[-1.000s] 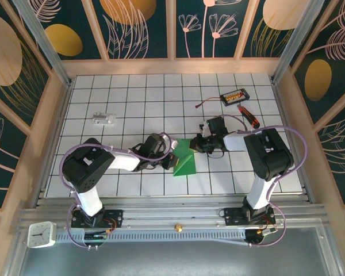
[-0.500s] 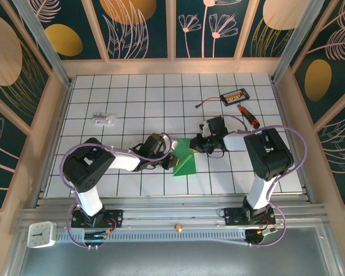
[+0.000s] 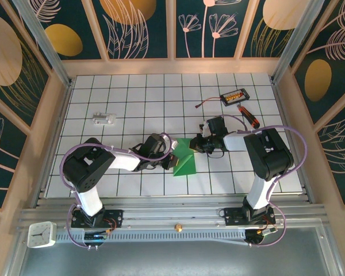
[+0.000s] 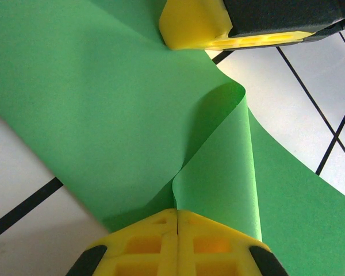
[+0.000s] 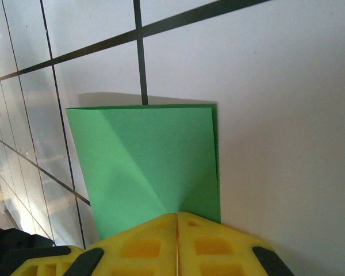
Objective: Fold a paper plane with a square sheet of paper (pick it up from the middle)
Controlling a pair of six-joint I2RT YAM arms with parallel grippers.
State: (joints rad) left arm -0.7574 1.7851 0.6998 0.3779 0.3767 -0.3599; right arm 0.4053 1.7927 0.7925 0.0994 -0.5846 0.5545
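Top external view: a white tiled table (image 3: 132, 98) with two robot arms reaching in from the near edge. Between them, near the table's middle, lies the square sheet of paper (image 3: 185, 163), bright green and already folded to a smaller, angular shape. The left gripper (image 3: 173, 159) meets it from the left and the right gripper (image 3: 194, 146) from the far right corner.

In the left wrist view, the left gripper (image 4: 177, 221) has its yellow jaws pressed together, pinching a flap of the paper (image 4: 103, 115) that curls up in a loose loop, not yet flattened. In the right wrist view, the right gripper (image 5: 177, 221) also has its jaws closed, nipping the edge of the paper (image 5: 144, 155), which shows one diagonal crease.

By my judgement the work is early to midway: some folds exist, but no pointed paper plane. A screwdriver (image 3: 250, 118) and a black box (image 3: 234, 96) lie well apart at the far right.
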